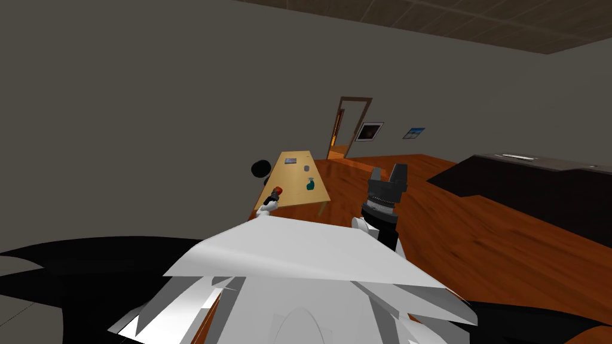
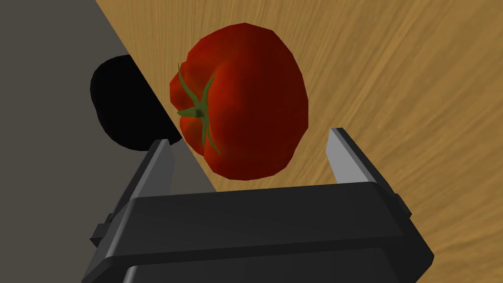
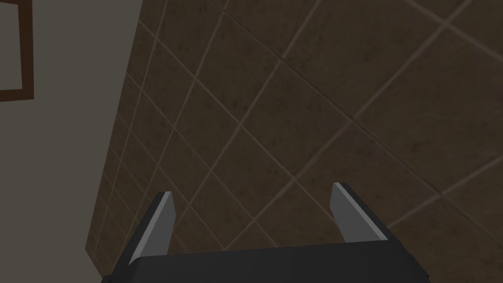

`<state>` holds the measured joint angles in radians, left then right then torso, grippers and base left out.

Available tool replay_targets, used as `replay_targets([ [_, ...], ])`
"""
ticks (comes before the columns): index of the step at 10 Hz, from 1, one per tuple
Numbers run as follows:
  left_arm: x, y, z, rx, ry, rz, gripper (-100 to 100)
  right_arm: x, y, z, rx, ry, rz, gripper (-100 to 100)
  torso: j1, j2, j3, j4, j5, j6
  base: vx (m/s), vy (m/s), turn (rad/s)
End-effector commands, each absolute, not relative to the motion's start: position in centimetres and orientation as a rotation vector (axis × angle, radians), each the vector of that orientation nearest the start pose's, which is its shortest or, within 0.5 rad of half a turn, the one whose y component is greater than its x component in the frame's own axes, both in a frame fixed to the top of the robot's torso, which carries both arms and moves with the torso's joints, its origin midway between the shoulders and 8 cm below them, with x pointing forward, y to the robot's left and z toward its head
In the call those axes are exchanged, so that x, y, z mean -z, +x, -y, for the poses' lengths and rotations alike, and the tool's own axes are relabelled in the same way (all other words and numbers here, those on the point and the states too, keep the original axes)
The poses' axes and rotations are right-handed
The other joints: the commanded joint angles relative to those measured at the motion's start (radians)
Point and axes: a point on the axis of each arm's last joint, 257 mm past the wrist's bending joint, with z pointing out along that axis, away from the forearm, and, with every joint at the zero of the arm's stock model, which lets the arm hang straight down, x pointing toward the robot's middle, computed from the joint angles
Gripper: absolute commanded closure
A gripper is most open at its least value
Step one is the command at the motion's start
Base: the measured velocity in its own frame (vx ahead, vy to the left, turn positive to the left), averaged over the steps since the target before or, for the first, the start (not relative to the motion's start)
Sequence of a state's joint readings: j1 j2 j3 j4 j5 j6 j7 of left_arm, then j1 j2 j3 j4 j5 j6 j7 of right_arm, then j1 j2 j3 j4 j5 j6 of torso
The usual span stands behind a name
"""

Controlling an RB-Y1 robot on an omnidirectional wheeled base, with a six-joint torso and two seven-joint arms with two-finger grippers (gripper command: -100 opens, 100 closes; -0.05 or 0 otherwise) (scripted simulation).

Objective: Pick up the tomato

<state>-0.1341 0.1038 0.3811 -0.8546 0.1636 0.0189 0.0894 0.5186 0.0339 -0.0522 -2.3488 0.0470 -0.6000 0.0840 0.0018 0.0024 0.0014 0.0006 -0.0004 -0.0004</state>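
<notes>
Left wrist view: tomato (image 2: 245,98) on table (image 2: 417,98), partly inside spread left pincer (image 2: 249,136), untouched; right pincer (image 3: 250,190) spread.

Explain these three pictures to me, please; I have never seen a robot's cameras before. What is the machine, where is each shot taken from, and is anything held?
This is a two-armed robot. The wide picture comes from a camera on its head, looking down past its chest at a light wooden table. The other two come from cameras on its hands. The left hand's camera shows the left gripper, two grey blades on a dark box, open. A round red tomato with a green stem lies near the table's edge, partly between the blades but not gripped. A teal spray bottle and a small grey cup stand farther along. The right gripper is raised beside the chest, open. Nothing is held.
</notes>
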Motion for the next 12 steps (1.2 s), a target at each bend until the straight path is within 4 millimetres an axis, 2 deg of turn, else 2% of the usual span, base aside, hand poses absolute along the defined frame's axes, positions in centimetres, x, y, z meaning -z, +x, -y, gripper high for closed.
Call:
replay_targets([
  [1,49.22,45.3,-41.61,0.779,-1.985,-1.075,-100,-6.62,30.71,28.62,-1.163,0.492,-0.527,0,0.0,0.0,0.0,0.0,0.0,0.0,-0.013,0.019,-0.056],
  [8,49.84,45.92,-42.47,0.765,-1.999,-1.045,-100,-6.62,30.71,28.62,-1.163,0.492,-0.527,0,0.0,0.0,0.0,0.0,0.0,0.0,-0.01,0.014,-0.048],
  [9,49.83,45.95,-42.5,0.765,-1.998,-1.044,100,-6.62,30.71,28.62,-1.163,0.492,-0.527,0,-0.001,0.0,0.0,0.0,0.0,0.0,0.0,0.0,0.0],
  [12,49.89,45.89,-42.47,0.763,-1.998,-1.047,100,-6.62,30.71,28.62,-1.163,0.492,-0.527,0,-0.001,0.0,0.0,0.0,0.0,-0.001,0.0,0.0,0.0],
])
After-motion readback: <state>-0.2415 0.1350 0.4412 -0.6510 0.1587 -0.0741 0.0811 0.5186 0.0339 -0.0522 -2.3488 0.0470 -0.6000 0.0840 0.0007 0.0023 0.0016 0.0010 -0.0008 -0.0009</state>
